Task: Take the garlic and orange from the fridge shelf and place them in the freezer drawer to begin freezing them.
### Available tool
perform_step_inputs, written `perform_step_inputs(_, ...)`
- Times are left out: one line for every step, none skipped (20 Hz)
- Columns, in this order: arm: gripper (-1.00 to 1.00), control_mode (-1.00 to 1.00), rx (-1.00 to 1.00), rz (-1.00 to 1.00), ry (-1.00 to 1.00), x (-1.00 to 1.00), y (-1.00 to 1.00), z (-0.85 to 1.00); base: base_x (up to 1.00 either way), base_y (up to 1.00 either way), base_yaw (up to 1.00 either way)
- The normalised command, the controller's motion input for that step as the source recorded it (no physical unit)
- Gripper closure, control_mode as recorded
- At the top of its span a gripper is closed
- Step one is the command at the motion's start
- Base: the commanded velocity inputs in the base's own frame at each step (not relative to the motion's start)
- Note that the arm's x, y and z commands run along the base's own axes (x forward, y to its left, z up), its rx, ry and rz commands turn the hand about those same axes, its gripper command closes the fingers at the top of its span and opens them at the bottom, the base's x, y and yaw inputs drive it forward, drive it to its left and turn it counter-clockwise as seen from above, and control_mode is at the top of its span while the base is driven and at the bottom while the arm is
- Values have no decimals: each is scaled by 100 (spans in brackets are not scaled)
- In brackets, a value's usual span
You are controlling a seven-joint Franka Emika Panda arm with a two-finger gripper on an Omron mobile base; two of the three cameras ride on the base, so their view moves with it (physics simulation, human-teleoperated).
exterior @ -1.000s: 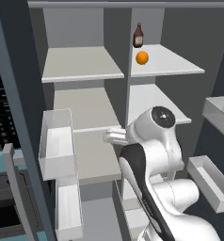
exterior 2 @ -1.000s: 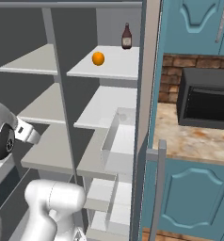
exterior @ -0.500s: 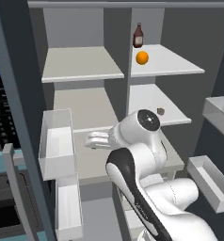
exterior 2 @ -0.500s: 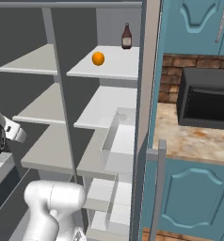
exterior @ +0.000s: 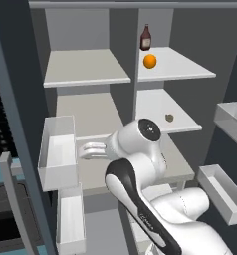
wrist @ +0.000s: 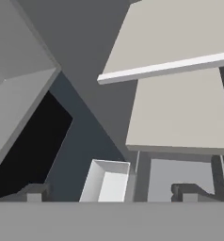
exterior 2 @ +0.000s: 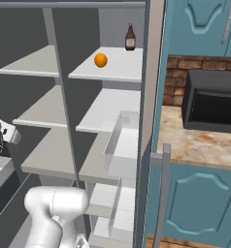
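Note:
The orange [exterior: 150,61] [exterior 2: 101,60] lies on the fridge shelf [exterior: 182,67] [exterior 2: 120,71], the topmost slab of the narrower column, in front of a dark brown bottle [exterior: 146,38] [exterior 2: 130,38]. One shelf lower sits a small tan lump, apparently the garlic [exterior: 169,118]. My gripper [exterior: 84,150] [exterior 2: 11,134] [wrist: 114,193] hangs well below and left of the orange, over the wider lower shelf. It points left at the door bins. It is open, its fingertips [wrist: 36,190] far apart with nothing between them. The freezer drawer is out of view.
Clear door bins hang on the left door [exterior: 57,149] [exterior: 70,224] and on the right door [exterior: 234,122] [exterior: 222,191] [exterior 2: 123,140]. Wider beige-grey shelves [exterior: 85,67] fill the left column. Small white drawers [exterior 2: 110,213] sit low. A microwave [exterior 2: 214,101] stands on the counter [exterior 2: 200,143] at right.
The arm has swung to the left, carrying the open hand from the fridge's middle toward the left door bins. The orange, bottle and lump have stayed put.

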Motion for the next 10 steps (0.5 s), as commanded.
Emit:
perform_step_inputs(-100,-100,-3,-1,-6,0,49,12,0,0,0)
perform_step_inputs(-100,-100,-2,-3,-8,0,34,18,0,0,0)
perform_step_inputs(-100,-100,0,-3,-2,0,0,21,0,0,0)
perform_step_inputs(-100,-100,0,0,-10,-8,-32,23,0,0,0)
perform_step_inputs(-100,-100,0,-3,-10,-14,-61,24,0,0,0)
perform_step_inputs(-100,-100,0,-4,-11,-20,-77,24,0,0,0)
perform_step_inputs(-100,-100,0,-3,-19,-31,-91,28,0,0,0)
perform_step_inputs(-100,-100,-1,-4,-20,-39,-100,31,0,0,0)
perform_step_inputs(-100,-100,-1,-4,-15,-34,-100,31,0,0,0)
perform_step_inputs(-100,-100,-3,-6,-14,-34,-100,40,0,0,0)
